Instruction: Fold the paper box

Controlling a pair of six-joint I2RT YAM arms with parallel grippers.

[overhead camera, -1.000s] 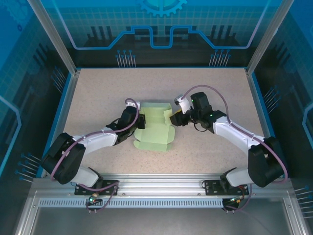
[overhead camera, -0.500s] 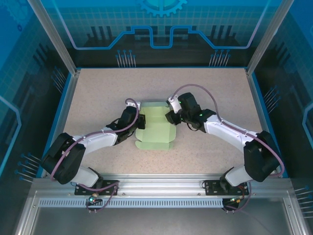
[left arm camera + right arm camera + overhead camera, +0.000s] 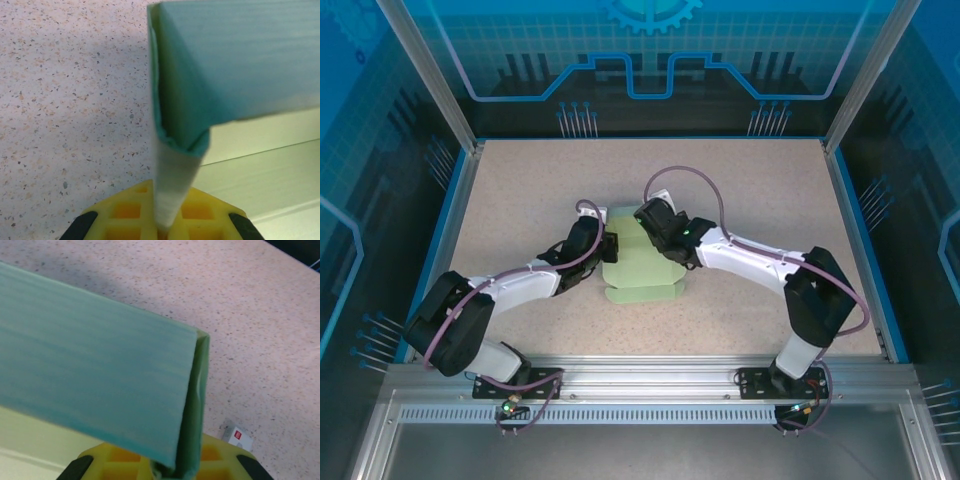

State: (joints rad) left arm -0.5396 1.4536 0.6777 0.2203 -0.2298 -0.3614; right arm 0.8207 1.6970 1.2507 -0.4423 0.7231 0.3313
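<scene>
The paper box (image 3: 648, 274) is a pale mint-green card sheet lying partly folded at the middle of the table. From the left, my left gripper (image 3: 610, 248) is shut on the sheet's left flap. In the left wrist view that raised flap (image 3: 175, 150) runs down between the yellow pads (image 3: 125, 220), where the left gripper (image 3: 167, 229) pinches it. Reaching over the far side of the sheet is my right gripper (image 3: 643, 222), shut on a doubled-over panel. That panel (image 3: 100, 385) rises from the right gripper (image 3: 177, 471) in the right wrist view.
The speckled beige table (image 3: 520, 190) lies bare around the sheet, with blue rails and glass walls on three sides. A small white block with a red mark (image 3: 238, 436) sits on the table just right of the right jaws.
My right arm has swung left across the sheet and its jaws have closed on the card, lifting a panel over. The left arm has stayed still.
</scene>
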